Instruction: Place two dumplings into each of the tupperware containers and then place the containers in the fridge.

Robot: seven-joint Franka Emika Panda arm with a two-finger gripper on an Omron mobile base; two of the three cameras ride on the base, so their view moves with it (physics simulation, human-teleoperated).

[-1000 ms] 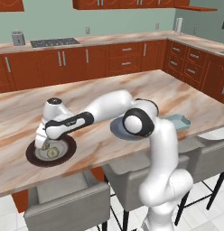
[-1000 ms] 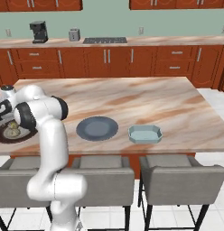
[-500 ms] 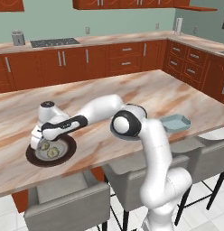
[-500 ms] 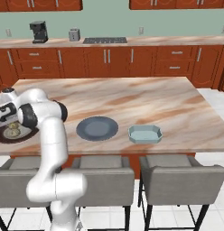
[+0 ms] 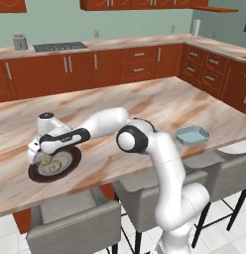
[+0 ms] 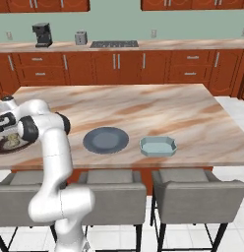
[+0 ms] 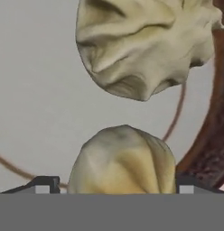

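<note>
1. Pale, pleated dumpling (image 7: 123, 160) sat between my gripper (image 7: 114, 185) fingertips, jaws wide on either side, not yet pinching it.
2. I saw a second dumpling (image 7: 143, 45) just beyond, both on the dark-rimmed plate (image 5: 70, 166).

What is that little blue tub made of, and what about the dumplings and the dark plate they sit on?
The tupperware container looks like thin, smooth plastic: pale blue-teal, cut-off corners, even matte sheen. The dumplings look like soft dough, pale tan with pinched pleats and a dull surface. The dark-rimmed plate seems glazed ceramic, with a speckled brown rim around a smooth pale centre, though it could be something else. The counter looks like polished marble, veined tan and cream.
</note>
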